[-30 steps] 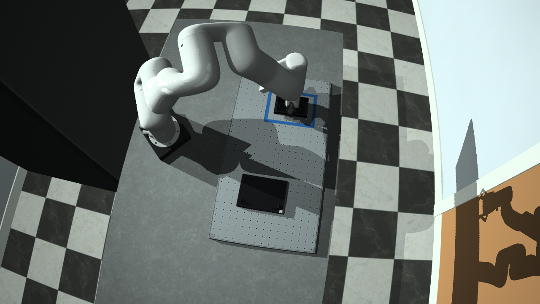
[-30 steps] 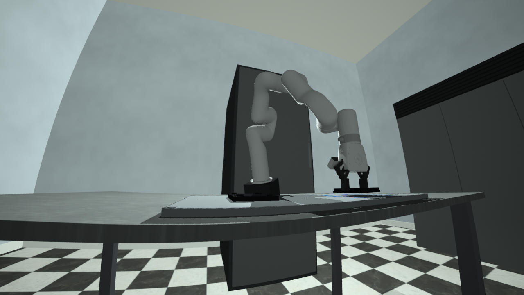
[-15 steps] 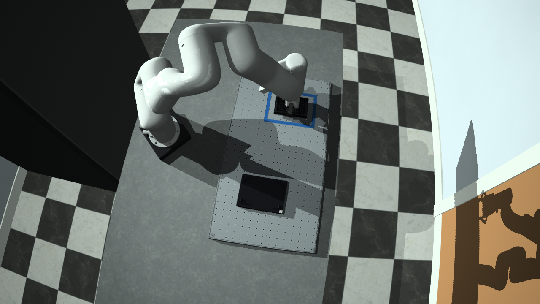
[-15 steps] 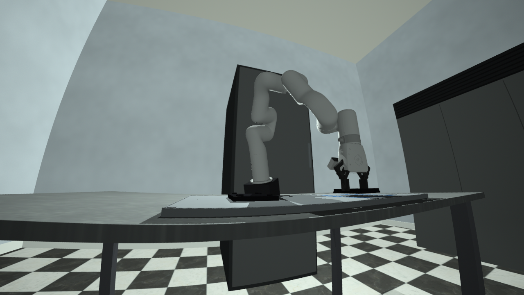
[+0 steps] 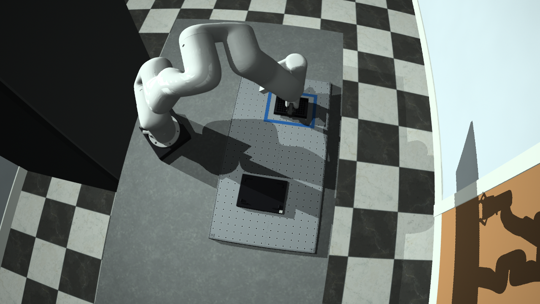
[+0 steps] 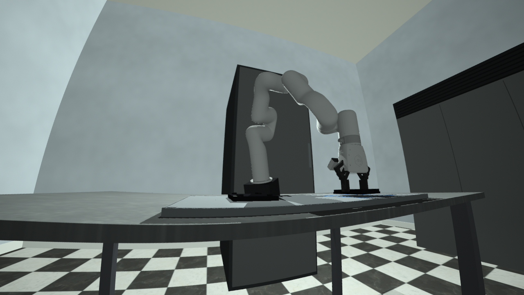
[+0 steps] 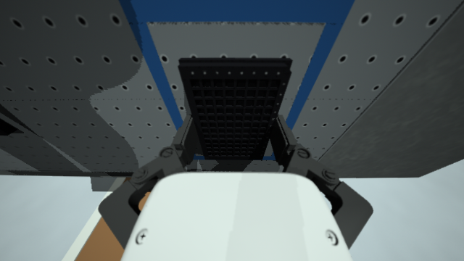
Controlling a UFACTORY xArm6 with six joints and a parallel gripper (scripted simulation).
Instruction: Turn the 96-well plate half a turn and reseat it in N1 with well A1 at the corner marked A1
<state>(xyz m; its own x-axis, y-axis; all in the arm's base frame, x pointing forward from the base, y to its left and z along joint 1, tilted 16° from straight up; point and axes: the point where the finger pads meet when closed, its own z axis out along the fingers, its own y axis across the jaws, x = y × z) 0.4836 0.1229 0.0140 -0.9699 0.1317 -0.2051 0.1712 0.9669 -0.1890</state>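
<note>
While you review this moment, note that your black two-finger gripper (image 7: 235, 135) is clamped across the black 96-well plate (image 7: 235, 109), one finger on each long side. That plate lies inside the blue taped rectangle of spot B1 (image 5: 270, 120) on the grey perforated deck (image 5: 264, 226); whether it touches the deck, you cannot tell. Well apart, the black rectangular plate nest N1 (image 5: 262, 192) holds nothing.

black plate (image 7: 235, 109), blue tape outline (image 5: 270, 113), checkered floor (image 5: 377, 181)
</note>
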